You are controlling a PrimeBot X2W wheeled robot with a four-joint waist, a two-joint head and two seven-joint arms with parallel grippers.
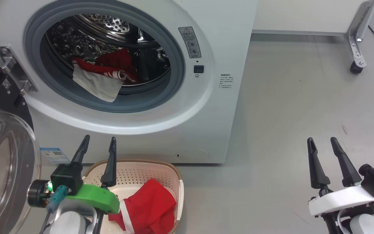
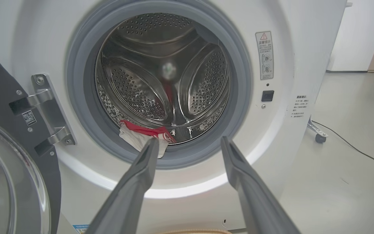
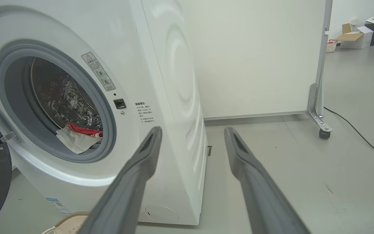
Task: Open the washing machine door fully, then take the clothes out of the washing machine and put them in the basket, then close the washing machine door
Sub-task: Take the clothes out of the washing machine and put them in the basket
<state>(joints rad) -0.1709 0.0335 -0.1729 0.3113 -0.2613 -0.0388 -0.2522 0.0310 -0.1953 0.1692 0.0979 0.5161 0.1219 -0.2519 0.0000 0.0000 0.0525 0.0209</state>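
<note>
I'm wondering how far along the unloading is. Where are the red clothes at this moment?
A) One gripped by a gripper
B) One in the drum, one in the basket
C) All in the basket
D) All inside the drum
B: one red and white garment lies at the front of the drum, another red garment lies in the basket, and the left gripper and right gripper are open with nothing between their fingers.

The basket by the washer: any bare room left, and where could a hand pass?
The basket is bare along its back, between its perforated wall and the red garment at its front. The drum mouth is free above the red-and-white garment draped on the seal. Crowded: the basket's left, under the left gripper by the open door.
</note>
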